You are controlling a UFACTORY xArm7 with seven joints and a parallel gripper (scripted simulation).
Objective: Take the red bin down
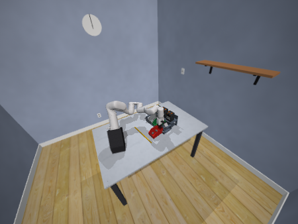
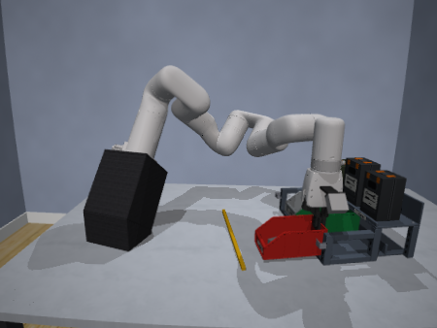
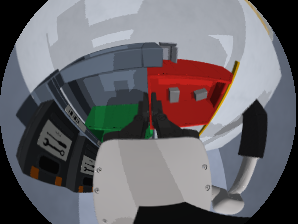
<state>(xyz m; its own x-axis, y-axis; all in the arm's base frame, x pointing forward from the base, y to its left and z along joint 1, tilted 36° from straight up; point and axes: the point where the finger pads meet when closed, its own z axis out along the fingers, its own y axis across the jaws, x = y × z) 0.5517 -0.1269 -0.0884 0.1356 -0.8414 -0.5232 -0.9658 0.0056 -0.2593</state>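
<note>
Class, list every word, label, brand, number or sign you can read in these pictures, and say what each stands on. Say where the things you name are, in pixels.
No word, brand or number can be read with certainty.
Front black case (image 2: 384,196) (image 3: 47,142): pale label with a wrench and screwdriver sign; small marks above it, too small to read.
Rear black case (image 2: 359,180) (image 3: 86,165): similar pale label, too small to read.
Wall clock (image 1: 92,24): a hand shows, no readable numbers.

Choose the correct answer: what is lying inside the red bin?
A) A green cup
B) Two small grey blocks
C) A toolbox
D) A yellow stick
B: the wrist view shows two small grey blocks, apart from each other, on the floor of the red bin.
</note>
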